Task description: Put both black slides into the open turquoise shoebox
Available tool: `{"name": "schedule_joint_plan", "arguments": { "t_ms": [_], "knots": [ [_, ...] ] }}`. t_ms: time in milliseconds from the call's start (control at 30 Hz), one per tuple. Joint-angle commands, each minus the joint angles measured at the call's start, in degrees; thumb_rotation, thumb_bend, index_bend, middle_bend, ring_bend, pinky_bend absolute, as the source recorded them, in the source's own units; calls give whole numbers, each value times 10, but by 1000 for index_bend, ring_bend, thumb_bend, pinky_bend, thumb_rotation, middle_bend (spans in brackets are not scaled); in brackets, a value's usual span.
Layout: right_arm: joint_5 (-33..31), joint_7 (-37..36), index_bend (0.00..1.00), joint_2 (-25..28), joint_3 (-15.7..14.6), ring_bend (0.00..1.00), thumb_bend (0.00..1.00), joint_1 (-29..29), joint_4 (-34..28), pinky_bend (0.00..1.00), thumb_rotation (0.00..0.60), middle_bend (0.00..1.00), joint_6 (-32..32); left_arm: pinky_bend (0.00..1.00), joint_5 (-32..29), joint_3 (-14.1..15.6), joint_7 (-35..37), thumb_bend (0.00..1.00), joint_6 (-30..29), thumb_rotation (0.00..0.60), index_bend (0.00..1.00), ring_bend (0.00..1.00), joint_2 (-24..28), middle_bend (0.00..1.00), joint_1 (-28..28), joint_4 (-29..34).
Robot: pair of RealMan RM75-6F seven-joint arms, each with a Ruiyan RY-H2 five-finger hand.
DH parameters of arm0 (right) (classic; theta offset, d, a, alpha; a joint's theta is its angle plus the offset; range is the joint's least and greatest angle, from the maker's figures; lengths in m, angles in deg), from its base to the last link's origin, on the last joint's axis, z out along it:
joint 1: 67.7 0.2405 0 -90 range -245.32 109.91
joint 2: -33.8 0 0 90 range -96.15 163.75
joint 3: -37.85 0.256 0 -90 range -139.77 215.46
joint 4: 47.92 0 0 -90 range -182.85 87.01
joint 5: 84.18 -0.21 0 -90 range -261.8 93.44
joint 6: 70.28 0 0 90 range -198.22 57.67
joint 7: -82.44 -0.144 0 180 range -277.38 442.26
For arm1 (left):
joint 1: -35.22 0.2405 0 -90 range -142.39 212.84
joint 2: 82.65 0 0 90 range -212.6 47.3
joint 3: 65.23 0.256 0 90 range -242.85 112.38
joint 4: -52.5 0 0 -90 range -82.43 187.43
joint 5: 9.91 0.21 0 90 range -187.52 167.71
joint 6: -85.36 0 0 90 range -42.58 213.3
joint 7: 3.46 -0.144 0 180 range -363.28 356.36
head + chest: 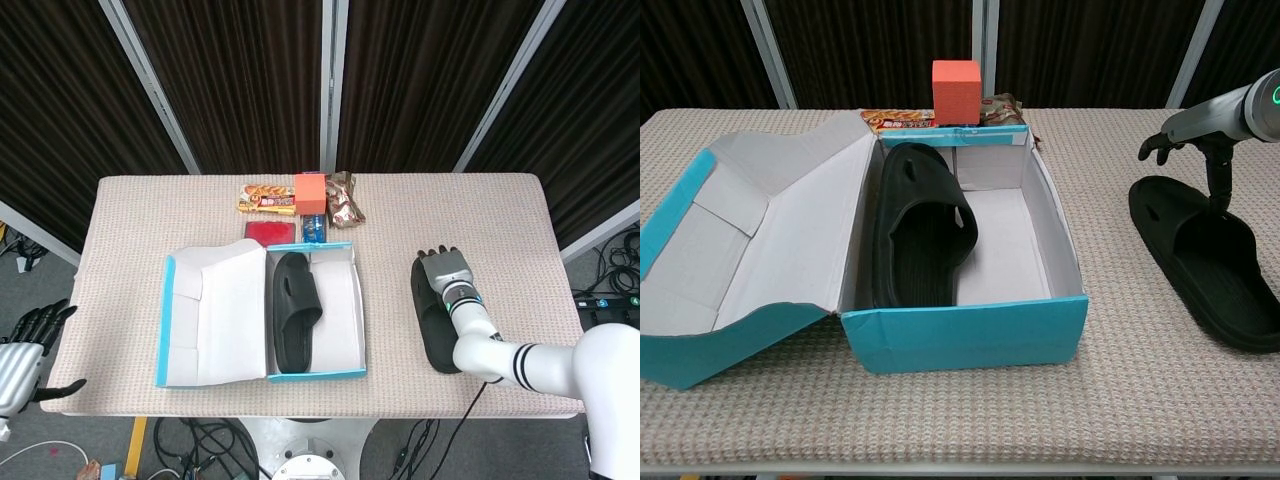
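Note:
The turquoise shoebox (345, 372) (965, 335) stands open at the table's middle, its lid (212, 315) folded out to the left. One black slide (295, 310) (920, 225) lies inside it along the left wall. The second black slide (436, 335) (1212, 270) lies on the table to the box's right. My right hand (442, 270) (1202, 125) hovers over its far end with fingers spread; one finger reaches down and touches the strap. Nothing is held in it. My left hand (25, 345) hangs open off the table's left front corner.
Behind the box stand an orange block (310, 189) (956, 92), a yellow snack pack (266, 199), a brown packet (345, 198), a red packet (270, 231) and a small blue item (314, 229). The table edge runs close in front of the box.

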State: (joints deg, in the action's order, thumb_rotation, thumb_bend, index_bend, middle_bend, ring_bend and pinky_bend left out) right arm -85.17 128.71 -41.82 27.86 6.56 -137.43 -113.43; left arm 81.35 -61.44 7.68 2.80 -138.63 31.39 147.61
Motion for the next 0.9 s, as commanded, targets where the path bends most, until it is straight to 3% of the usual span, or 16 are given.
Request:
{"name": "schedule_joint_plan", "arguments": {
  "t_ms": [33,333,900],
  "knots": [
    [-17,13,39,-9,-2,0,36,10,4,127,600,105,-7,0,-1,0,4,20,0,600,75,0,0,16,0,-2],
    [-67,53,58,-28,-10,5,41,31,12,139,600,121,-17,0,-4,2,22,20,5,600,79,0,-1,17,1,-12],
    [-91,85,150,-61,1,85,92,19,39,195,600,197,-37,0,-7,4,49,20,5,600,79,0,-1,17,5,-21]
  ]
}}
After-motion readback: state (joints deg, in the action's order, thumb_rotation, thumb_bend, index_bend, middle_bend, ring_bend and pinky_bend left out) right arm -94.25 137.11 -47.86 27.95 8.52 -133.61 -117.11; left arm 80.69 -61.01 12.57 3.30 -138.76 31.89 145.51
